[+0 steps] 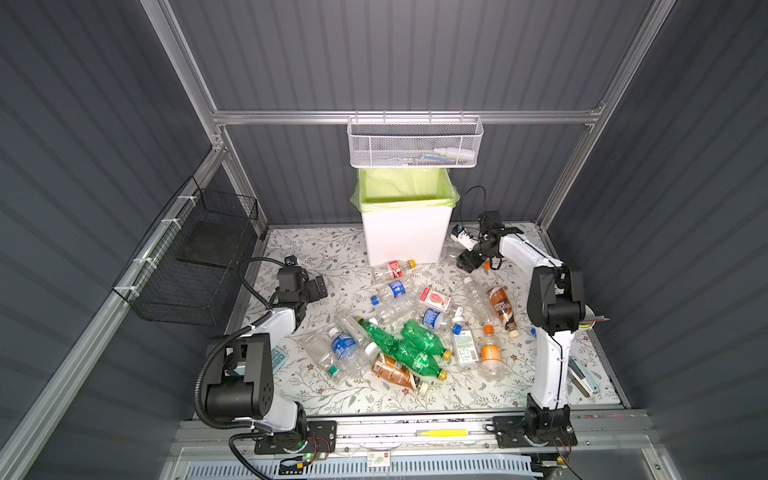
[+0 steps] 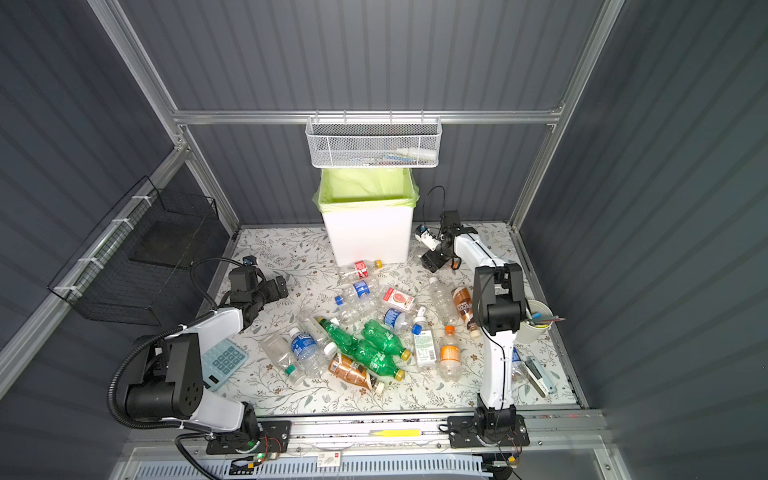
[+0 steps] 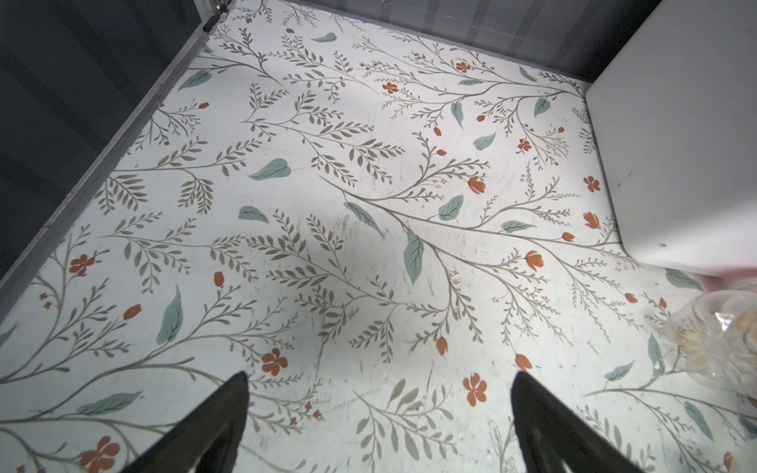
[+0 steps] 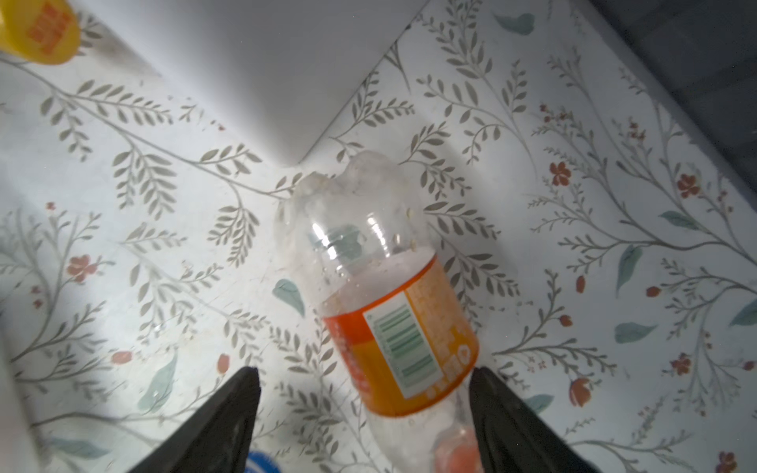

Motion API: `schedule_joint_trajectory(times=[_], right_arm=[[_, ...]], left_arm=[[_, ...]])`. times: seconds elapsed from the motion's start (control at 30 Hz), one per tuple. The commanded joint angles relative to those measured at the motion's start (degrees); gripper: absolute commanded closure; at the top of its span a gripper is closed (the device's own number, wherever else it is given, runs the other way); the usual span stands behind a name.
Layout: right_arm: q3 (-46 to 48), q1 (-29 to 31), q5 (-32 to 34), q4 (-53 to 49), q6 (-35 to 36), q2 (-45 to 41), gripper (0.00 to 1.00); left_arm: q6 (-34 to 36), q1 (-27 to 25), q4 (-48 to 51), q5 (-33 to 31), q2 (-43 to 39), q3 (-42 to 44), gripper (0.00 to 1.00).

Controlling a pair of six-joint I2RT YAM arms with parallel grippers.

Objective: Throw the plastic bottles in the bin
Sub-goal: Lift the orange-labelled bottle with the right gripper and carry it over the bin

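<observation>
- The right gripper (image 4: 363, 370) is down at the table (image 4: 573, 245), its arm stretched well forward from the base and its wrist bent downward
- Its jaws stand partly apart around a lying orange-labelled bottle (image 4: 393, 327); one finger is against the label and the other shows a gap, so nothing is gripped yet
- Just beyond its fingertips, past the bottle's clear bottom end, stands a lower corner of the bin (image 1: 405, 237)
- The bin is tall and white; its yellow-green liner (image 1: 405, 187) is folded over the rim and covers the inside that shows
- The left gripper (image 3: 381, 374) hangs low over bare table with its jaws wide apart and nothing between them; its arm is folded at the elbow with the forearm reaching forward, and the bin stands ahead of it to its right
- A red-labelled bottle (image 1: 392, 270) lies just in front of the bin, between the two grippers
- The other plastic bottles (image 1: 407, 332) lie in a loose heap behind both grippers, between the arms
- Above the bin, a white mesh basket (image 1: 415, 145) holds a lying white tube or bottle and some flat things too small to tell
- Out past the left gripper, a black wire basket (image 1: 195, 266) holds a dark flat slab
- By the right arm's elbow, a white cup (image 2: 536, 324) holds pens
</observation>
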State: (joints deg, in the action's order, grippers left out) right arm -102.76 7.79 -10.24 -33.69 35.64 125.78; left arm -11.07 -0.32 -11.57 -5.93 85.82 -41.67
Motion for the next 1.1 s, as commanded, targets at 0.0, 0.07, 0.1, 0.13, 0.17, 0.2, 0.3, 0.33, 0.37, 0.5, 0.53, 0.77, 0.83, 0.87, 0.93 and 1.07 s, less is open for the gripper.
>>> schedule_joint_trajectory(times=[0.0, 0.07, 0.1, 0.13, 0.17, 0.2, 0.3, 0.33, 0.37, 0.5, 0.53, 0.77, 0.83, 0.87, 0.93, 1.07], right_arm=[[-1.22, 1.07, 2.24, -0.04, -0.75, 1.20, 0.18], [-1.81, 1.73, 3.82, 0.74, -0.83, 2.32, 0.18], [-2.33, 2.00, 4.28, 0.76, -0.88, 2.92, 0.18], [-2.81, 2.26, 4.71, 0.83, -0.86, 3.52, 0.18], [-3.26, 2.53, 5.11, 0.83, -0.90, 4.12, 0.18], [-3.61, 2.66, 5.38, 0.69, -0.91, 4.57, 0.19], [-4.79, 3.10, 6.89, 0.36, -1.06, 5.79, 0.21], [-5.07, 3.10, 7.40, 0.30, -1.30, 6.15, 0.23], [-5.17, 3.11, 7.75, 0.33, -1.36, 6.34, 0.25], [-4.96, 3.11, 9.50, 0.38, -1.22, 6.07, 0.31], [-4.62, 3.11, 9.84, 0.48, -1.06, 5.74, 0.33], [-0.76, 2.54, 9.55, 3.33, -2.44, 1.26, 0.47], [1.07, 2.15, 9.19, 5.04, -3.62, -0.88, 0.48], [2.12, 1.98, 9.19, 6.04, -4.26, -2.27, 0.48], [4.52, 1.71, 9.51, 8.11, -5.22, -5.45, 0.50], [10.12, 0.54, 10.77, 14.46, -8.22, -13.25, 0.52]], left_arm=[[-0.77, -0.03, 0.74, -0.48, -1.75, 0.73, 0.00], [-1.04, -0.05, 0.98, -0.41, -1.87, 0.80, 0.00], [-1.14, -0.03, 1.10, -0.39, -1.88, 0.81, 0.00], [-1.28, -0.03, 1.15, -0.39, -1.95, 0.89, 0.00], [-1.32, -0.03, 1.25, -0.35, -1.97, 0.92, 0.00], [-1.39, -0.03, 1.39, -0.44, -2.10, 0.98, 0.00], [-1.24, -0.03, 1.89, -1.13, -2.64, 1.20, 0.00], [-1.10, -0.03, 1.83, -1.39, -2.93, 1.34, 0.00], [-1.01, -0.03, 1.99, -1.60, -3.09, 1.58, 0.00], [-1.12, -0.05, 1.94, -1.84, -3.41, 1.99, 0.00], [-1.27, -0.03, 1.86, -1.84, -3.37, 2.03, 0.00], [-2.00, -0.04, 1.09, -1.41, -3.07, 2.30, 0.00], [-2.07, -0.05, 1.03, -1.32, -3.08, 2.38, 0.00], [-2.11, -0.03, 0.95, -1.41, -3.16, 2.36, 0.00], [-2.46, -0.03, 0.76, -1.60, -3.36, 2.64, 0.00], [-3.88, -0.04, -0.35, -2.13, -3.61, 3.64, 0.00]])
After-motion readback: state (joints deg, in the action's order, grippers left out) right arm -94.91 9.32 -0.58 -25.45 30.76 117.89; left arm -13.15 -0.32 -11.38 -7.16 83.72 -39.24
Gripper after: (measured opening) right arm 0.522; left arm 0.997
